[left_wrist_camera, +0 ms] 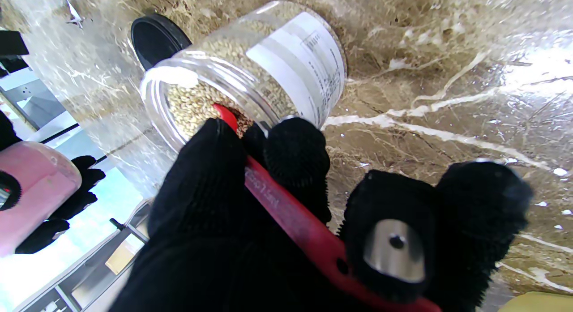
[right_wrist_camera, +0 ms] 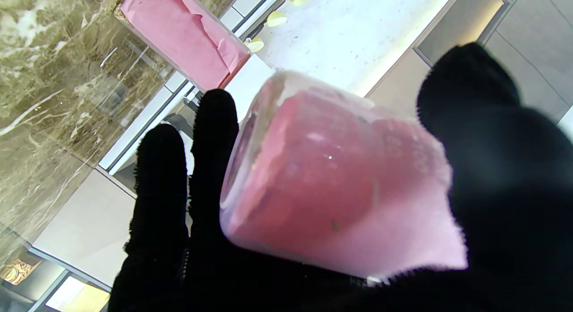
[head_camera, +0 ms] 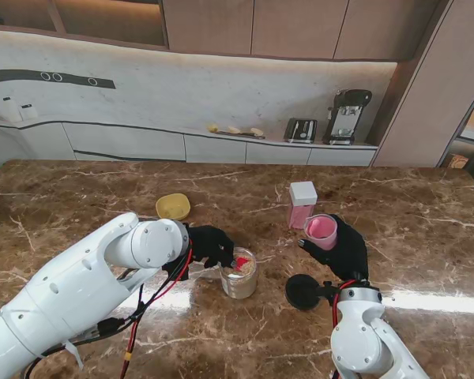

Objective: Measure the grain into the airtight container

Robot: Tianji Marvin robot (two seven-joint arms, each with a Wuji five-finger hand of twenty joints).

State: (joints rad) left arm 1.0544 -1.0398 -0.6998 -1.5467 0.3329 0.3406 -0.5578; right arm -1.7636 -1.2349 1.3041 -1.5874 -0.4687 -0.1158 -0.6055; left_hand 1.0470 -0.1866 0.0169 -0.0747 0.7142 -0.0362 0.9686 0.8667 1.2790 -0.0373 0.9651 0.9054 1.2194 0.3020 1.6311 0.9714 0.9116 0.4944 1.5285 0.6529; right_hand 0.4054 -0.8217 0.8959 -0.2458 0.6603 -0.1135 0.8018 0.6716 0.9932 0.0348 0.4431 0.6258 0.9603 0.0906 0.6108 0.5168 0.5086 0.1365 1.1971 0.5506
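Lettering on scoop [left_wrist_camera: 286, 209], left wrist only

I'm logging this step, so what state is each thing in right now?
Grain jar: open, upright, holding grain.
Black lid: off, lying on the table.
Red scoop: in the left hand, tip in the jar.
Pink container: open, held by the right hand.

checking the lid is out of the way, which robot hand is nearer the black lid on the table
Right. The right robot hand, holding the pink container, sits just beyond the black lid. The left robot hand is farther to the left, at the grain jar with the red scoop.
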